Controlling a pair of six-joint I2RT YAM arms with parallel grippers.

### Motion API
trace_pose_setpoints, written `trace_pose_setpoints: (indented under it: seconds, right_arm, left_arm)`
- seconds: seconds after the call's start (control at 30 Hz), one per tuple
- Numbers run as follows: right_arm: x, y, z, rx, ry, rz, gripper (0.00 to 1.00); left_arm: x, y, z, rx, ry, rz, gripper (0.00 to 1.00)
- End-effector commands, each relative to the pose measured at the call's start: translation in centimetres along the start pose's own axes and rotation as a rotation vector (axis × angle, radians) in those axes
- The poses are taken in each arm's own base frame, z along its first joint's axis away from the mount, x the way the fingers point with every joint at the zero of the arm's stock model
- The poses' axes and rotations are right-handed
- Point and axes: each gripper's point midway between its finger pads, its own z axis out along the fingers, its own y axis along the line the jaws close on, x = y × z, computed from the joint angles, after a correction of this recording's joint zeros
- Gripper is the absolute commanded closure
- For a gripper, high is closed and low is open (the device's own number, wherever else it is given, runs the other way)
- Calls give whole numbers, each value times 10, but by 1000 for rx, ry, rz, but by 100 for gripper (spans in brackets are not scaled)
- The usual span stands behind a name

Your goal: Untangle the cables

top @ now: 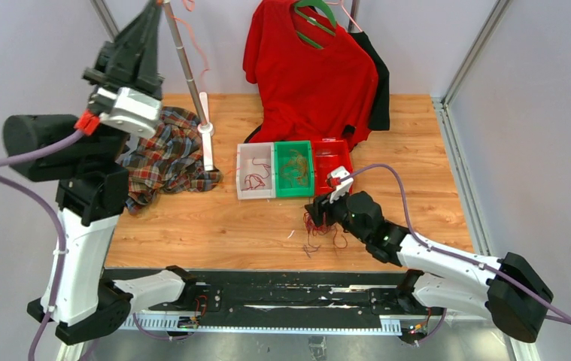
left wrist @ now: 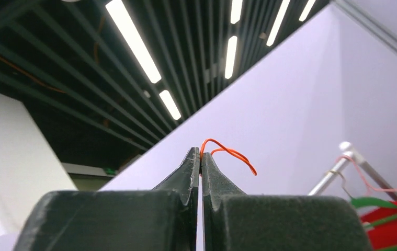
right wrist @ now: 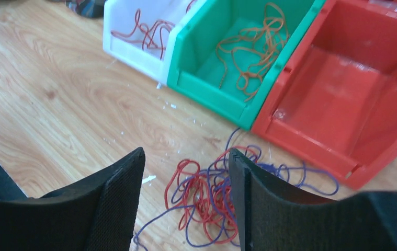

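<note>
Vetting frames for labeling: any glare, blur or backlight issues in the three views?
Top external: even light, sharp, no glare. Left wrist: faces ceiling strip lights, blown out; left claw dark against them, orange cable crisp. Right wrist: right claw soft up close, pale sheen in red bin, cables readable.

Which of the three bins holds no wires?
The red bin, at the right end; the white bin holds red wires and the green bin orange ones.

White bin (top: 256, 193), green bin (top: 294, 192), red bin (top: 332, 153) in row; red shirt (top: 305, 75) behind; plaid cloth (top: 165, 154) at L.
</note>
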Motion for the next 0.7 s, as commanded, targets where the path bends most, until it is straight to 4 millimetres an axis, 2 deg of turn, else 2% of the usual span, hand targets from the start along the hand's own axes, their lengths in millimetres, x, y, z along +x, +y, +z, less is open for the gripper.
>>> trace_pose_setpoints:
  seconds: [0.0, 0.2, 0.43, 0.5, 0.67]
  right_arm:
    - [-18, -13, 2, 82, -2, -73, 40]
    - [-10, -62, 10, 299, 48, -35, 40]
    - [-20, -73, 19, 350, 8, 26, 47]
    - [-22, -75, 21, 367, 10, 29, 49]
    - [-23, -75, 25, 374, 6, 33, 50]
  left_arm:
    - [8, -35, 1, 106, -15, -83, 99]
    - [32, -69, 13, 173, 9, -160, 100]
    - [73, -108, 32, 224, 84, -234, 100]
    - [81, -113, 38, 211, 106, -264, 99]
    - [83, -115, 51, 187, 108, -293, 100]
